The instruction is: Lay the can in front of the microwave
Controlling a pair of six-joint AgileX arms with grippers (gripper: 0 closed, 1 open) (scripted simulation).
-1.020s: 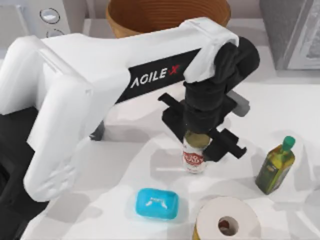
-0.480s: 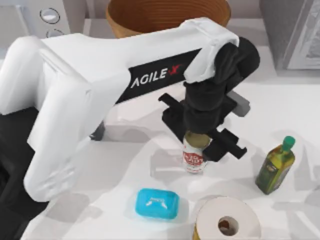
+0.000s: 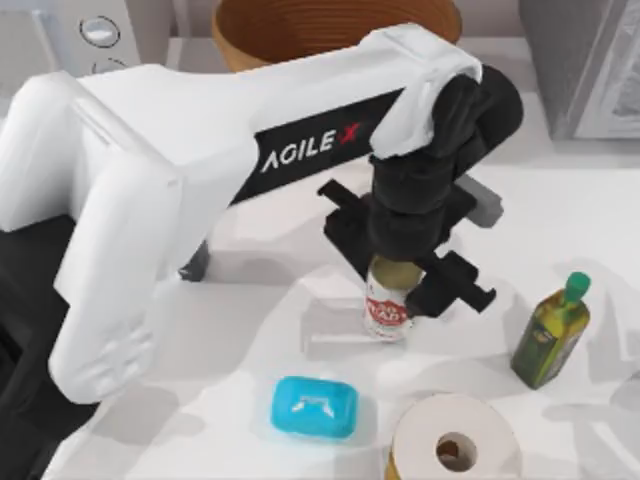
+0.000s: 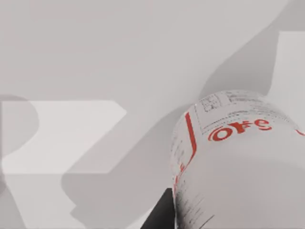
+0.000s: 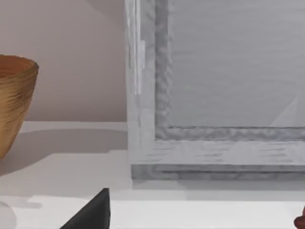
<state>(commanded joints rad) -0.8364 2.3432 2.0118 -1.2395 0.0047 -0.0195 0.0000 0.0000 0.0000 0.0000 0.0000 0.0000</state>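
Observation:
The can [image 3: 387, 308], white with a red label and a dull gold top, stands upright near the table's middle. My left gripper [image 3: 398, 272] comes down on it from above and is shut on it. In the left wrist view the can [image 4: 238, 157] looms close, with one dark finger [image 4: 164, 213] against its side. The microwave [image 3: 95, 35], with two round silver knobs, stands at the far left corner, partly behind my left arm. My right gripper [image 5: 202, 212] is parked off to the right, open, facing a grey box.
A wooden bowl [image 3: 335, 25] stands at the back middle and a darker grey box [image 3: 590, 60] at the back right. An olive-oil bottle [image 3: 550, 335] stands right of the can. A blue soap box [image 3: 315, 407] and a paper roll [image 3: 455, 440] lie near the front edge.
My left gripper has risen a little with the can in it, drifting slightly towards the back. The other things stay put.

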